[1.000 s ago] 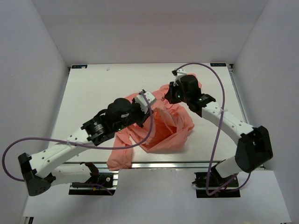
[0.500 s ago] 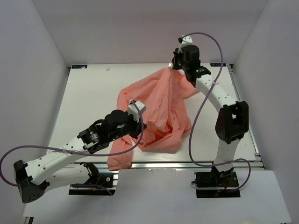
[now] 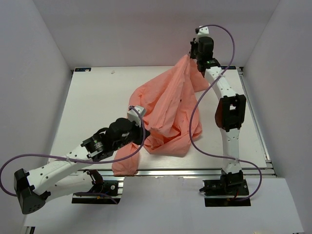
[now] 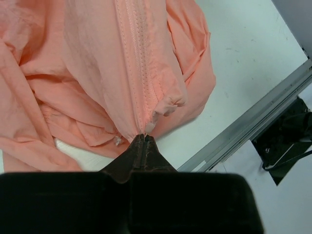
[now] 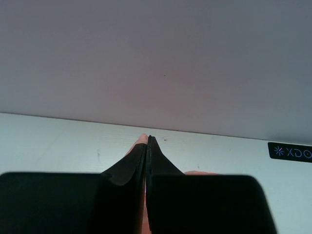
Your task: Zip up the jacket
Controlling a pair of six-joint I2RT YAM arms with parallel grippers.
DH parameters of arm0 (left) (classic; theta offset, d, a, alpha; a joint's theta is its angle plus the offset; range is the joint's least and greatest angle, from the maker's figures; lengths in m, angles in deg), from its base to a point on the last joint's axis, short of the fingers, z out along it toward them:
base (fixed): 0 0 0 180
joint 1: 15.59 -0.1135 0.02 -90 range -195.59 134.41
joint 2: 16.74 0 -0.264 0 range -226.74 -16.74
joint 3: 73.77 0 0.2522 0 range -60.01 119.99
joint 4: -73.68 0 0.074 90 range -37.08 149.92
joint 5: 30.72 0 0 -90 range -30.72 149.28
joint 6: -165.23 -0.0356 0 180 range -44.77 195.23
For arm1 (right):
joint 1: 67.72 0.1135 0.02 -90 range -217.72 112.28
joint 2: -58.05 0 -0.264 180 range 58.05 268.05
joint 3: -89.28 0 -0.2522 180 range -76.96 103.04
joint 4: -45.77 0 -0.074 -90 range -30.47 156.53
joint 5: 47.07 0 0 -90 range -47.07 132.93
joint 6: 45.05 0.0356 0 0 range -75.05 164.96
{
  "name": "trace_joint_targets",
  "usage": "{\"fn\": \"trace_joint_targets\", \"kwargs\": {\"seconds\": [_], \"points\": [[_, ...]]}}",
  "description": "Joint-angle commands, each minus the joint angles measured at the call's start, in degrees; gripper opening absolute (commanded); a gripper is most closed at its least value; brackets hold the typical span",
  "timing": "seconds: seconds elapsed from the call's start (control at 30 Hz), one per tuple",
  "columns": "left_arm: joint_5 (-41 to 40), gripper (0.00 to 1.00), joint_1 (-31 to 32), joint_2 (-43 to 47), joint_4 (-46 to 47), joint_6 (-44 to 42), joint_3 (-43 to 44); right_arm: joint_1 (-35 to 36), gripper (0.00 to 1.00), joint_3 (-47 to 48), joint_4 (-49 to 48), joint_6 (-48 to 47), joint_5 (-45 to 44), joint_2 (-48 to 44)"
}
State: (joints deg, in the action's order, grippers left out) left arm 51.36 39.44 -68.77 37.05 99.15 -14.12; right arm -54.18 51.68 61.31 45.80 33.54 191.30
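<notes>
A white desk [image 3: 92, 102] is seen, enclosed by plain pale walls [image 3: 146, 29] on the far, left and right sides. A metal rail [image 3: 195, 171] is fitted along its near edge. Faint scuffs [image 4: 233, 48] are seen on the surface in the left wrist view.

In the right wrist view a black label [image 5: 291, 152] is shown at the far edge. It carries a white star mark and the letters "XDO", and is cut off by the frame. Small dark tags [image 3: 82, 69] at the two far corners cannot be read in the top view.

The jacket [image 3: 165, 112] is stretched from the far right corner, where it hangs clear of the desk, down toward the middle of the near edge. There the rest is heaped, and one sleeve reaches the rail.

The right end effector [image 3: 190, 55] is held high over the far right corner, its fingers pressed together on a sliver of the pink fabric. The left end effector [image 4: 142, 138] is clamped on the bottom end of the zipper [image 4: 138, 73], which runs up the taut fabric from the grip.
</notes>
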Motion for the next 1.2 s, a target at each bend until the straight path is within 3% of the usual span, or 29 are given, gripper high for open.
{"fn": "trace_joint_targets", "kwargs": {"seconds": [0.0, 0.1, 0.13, 0.17, 0.2, 0.23, 0.27, 0.4, 0.5, 0.6, 0.73, 0.93, 1.0, 1.17], "points": [[2.3, 0.00, 0.9, 0.5, -9.0, 3.5, -1.1, -3.1, 0.00, 3.1, -10.8, -5.4, -7.1, 0.6], [-0.1, 0.00, 0.9, -0.6, -8.8, 3.9, -0.4, -3.1, 0.00, -2.1, -12.1, -5.9, 0.6, -1.5], [-0.8, 0.16, 0.9, -1.2, -8.9, 4.0, 0.1, -3.0, 0.00, -4.2, -12.6, -5.3, 6.2, -3.7], [-1.2, 0.24, 0.9, -2.8, -8.9, 3.9, 0.6, -3.0, 0.00, -8.4, -13.0, -3.6, 8.7, -5.0], [-1.1, 0.39, 0.9, -3.6, -9.1, 3.5, 1.9, -3.0, 0.19, -10.5, -12.9, -2.7, 12.7, -6.4], [-1.2, 0.86, 0.9, -4.5, -10.4, 3.5, 2.9, -2.9, 0.65, -12.8, -12.2, -1.6, 17.0, -9.9], [-2.0, 0.98, 0.9, -5.4, -11.7, 3.9, 4.1, -3.0, 0.89, -15.2, -12.5, -0.9, 18.0, -12.0], [-7.9, 0.98, 0.9, -8.0, -16.0, 4.2, 9.8, -3.0, 0.89, -27.6, -10.3, 4.2, 17.1, -22.1], [-13.1, 0.98, 0.5, -9.3, -16.3, 6.2, 13.3, -3.0, 0.89, -35.6, -5.6, 7.9, 12.1, -32.9], [-11.9, 0.98, -3.4, -12.7, -17.9, 6.9, 18.4, -3.0, 0.89, -40.8, 2.7, 11.6, 3.3, -40.8], [-7.7, 0.98, -19.2, -20.6, -18.4, 8.3, 24.2, -3.0, 0.89, -49.3, 10.8, 16.2, -6.3, -48.2], [-1.7, 0.98, -34.5, -22.0, -13.6, 7.8, 28.6, -3.1, 0.89, -56.1, 20.0, 18.8, -9.4, -58.4], [1.2, 0.98, -40.2, -21.8, -14.9, 7.8, 29.7, -3.1, 0.89, -59.7, 20.5, 20.2, -8.3, -62.7], [3.1, 0.98, -45.4, -19.2, -14.4, 7.6, 27.9, -3.1, 0.89, -72.3, 11.6, 21.2, -6.7, -74.3]]}}
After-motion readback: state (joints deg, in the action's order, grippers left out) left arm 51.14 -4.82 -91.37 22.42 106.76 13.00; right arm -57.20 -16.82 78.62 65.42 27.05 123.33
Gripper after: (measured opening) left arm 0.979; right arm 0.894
